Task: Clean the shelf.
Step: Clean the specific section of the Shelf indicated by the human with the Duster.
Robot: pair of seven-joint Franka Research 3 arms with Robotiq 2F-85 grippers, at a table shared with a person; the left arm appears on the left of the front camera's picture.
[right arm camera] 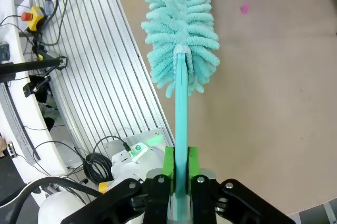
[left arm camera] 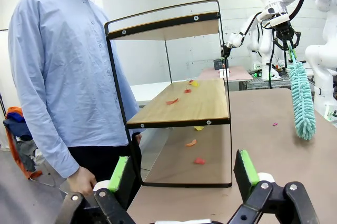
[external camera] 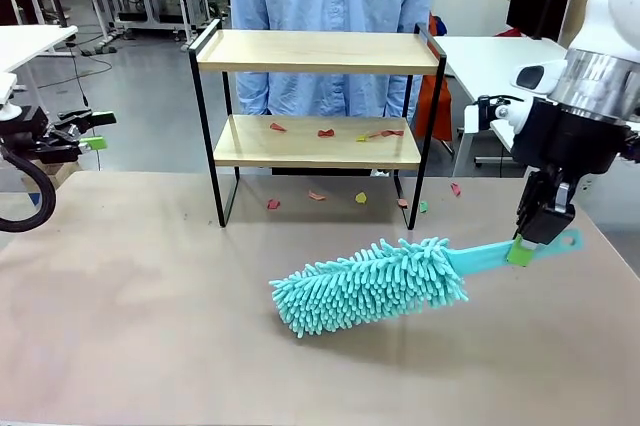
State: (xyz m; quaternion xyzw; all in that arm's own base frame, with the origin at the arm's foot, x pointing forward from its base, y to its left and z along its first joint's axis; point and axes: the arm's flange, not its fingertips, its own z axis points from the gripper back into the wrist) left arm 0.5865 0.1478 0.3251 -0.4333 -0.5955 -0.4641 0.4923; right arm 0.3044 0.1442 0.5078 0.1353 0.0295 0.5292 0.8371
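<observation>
**Two-tier shelf (external camera: 318, 50) of light wood and black metal stands at the far side of the pale brown bench (external camera: 130, 296)**

The shelf stands upright on its thin black legs, near the far edge of the bench and about midway across it. Right behind it stands a person (external camera: 330, 6) in a light blue shirt, one hand hanging down by the frame.

Small red, orange and yellow scraps (external camera: 325, 132) lie scattered on the lower board. More of them sit on the bench under and just in front of the shelf, and one pink bit lies off to the right. The top board looks bare.

The right tool (external camera: 530, 246) is pressed together on the flat handle of a teal microfibre duster (external camera: 370, 286), its green pads pinching the handle about midway along. The shaggy head reaches out towards the middle of the bench, in front of the shelf and apart from it. I cannot tell whether the fibres touch the surface.

The left tool (left arm camera: 182, 171) is off at the left edge of the bench, level with the lower board. Its jaws are spread wide with nothing between them, and it points at the shelf's end frame.
</observation>
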